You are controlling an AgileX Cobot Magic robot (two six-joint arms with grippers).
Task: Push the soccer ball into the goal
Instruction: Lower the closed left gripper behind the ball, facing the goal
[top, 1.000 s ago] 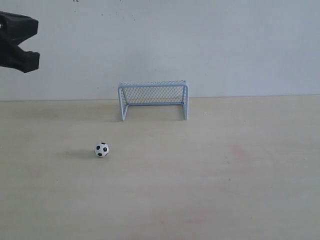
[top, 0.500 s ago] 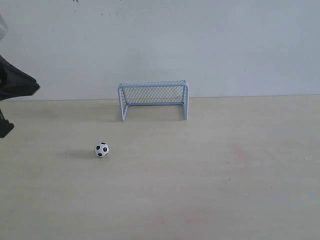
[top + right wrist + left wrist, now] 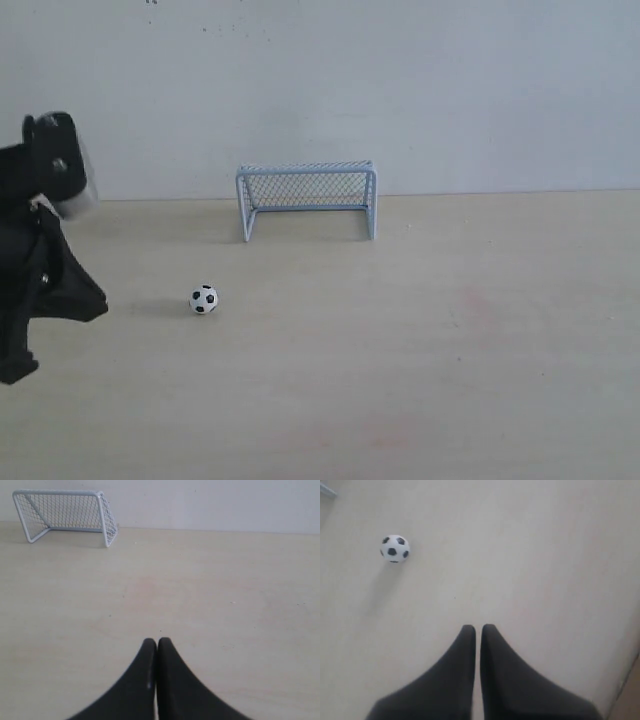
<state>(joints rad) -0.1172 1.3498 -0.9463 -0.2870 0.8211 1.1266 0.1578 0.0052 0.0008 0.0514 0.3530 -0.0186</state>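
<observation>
One soccer ball point(image 3: 203, 299) lying outside the goal point(image 3: 307, 198).
It sits left of centre on the worktop point(image 3: 450, 350), goal above at centre; left gripper point(image 3: 477, 628) and right gripper point(image 3: 156, 641) both pressed together, empty.

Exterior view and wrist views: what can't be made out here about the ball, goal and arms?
- Exterior view: the left gripper is a dark shape cut by the left edge; the right gripper is out of frame.
- Right wrist view: the soccer ball lies outside it.
- Left wrist view: only a corner of the goal shows.
</observation>
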